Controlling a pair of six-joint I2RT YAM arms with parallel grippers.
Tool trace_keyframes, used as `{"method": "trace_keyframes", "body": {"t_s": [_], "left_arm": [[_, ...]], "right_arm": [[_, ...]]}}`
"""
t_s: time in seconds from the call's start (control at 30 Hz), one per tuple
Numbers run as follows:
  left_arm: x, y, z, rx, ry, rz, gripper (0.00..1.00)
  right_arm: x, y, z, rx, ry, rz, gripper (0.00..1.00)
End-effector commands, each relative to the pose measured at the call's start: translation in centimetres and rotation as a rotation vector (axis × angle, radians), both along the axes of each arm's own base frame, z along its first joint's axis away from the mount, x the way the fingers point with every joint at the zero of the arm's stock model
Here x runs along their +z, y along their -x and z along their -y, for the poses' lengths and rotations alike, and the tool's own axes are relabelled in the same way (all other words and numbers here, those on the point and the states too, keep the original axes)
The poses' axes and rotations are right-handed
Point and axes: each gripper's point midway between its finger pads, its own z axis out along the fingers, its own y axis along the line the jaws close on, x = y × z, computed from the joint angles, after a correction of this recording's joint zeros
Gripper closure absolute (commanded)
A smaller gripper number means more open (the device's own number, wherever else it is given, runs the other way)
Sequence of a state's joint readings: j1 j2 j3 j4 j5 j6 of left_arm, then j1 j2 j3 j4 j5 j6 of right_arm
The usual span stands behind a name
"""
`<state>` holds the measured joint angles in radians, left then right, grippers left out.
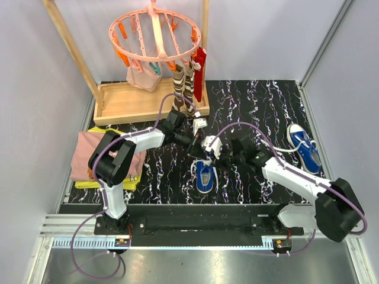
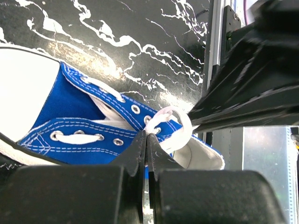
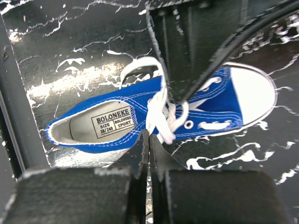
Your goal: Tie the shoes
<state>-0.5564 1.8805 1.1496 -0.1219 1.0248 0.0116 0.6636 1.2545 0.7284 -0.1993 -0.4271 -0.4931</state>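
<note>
Two grippers work over one shoe. The left gripper [image 2: 146, 140] has its fingers pressed together, tips nipped onto the white lace loop [image 2: 174, 133] at the top eyelets. The right gripper [image 3: 148, 140] is likewise clenched, and a lace strand [image 3: 155, 109] runs down into its tips; I judge it pinched, though the contact itself is small in view. The opposed holds suggest the lace is being tensioned between the arms to form or draw a knot.

The near shoe [image 1: 205, 176] lies on its sole, centre of the marbled table [image 1: 260, 100], opening toward the arm bases, toe away. Its lace is not yet knotted. The second shoe [image 1: 305, 148] lies well apart to the right, lace trailing, untouched.

Clearances: the black rail [image 1: 195, 208] runs close to the near shoe's heel, so there is little room to pull toward the bases. Open table lies beyond and to either side. The wooden rack base [image 1: 133, 103] and hanging striped socks [image 1: 183, 86] stand just behind the left arm, limiting rearward travel. Both wrists are crowded together; collision is the main risk.
</note>
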Motion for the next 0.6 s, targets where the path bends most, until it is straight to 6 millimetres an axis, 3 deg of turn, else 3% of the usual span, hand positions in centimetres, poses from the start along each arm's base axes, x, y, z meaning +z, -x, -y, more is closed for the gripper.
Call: {"method": "trace_keyframes", "body": {"t_s": [0.0, 0.33, 0.57], "left_arm": [[2.5, -0.9, -0.3, -0.012, 0.042, 0.08, 1.0], [2.0, -1.2, -2.4, -0.015, -0.017, 0.126, 1.0], [1.7, -2.4, -4.1, -0.002, -0.063, 0.194, 1.0]], "right_arm": [[0.4, 0.6, 1.0, -0.02, 0.016, 0.029, 1.0], [-0.6, 1.6, 3.2, -0.049, 0.077, 0.028, 1.0], [-1.1, 2.3, 4.3, -0.07, 0.102, 0.019, 1.0]]}}
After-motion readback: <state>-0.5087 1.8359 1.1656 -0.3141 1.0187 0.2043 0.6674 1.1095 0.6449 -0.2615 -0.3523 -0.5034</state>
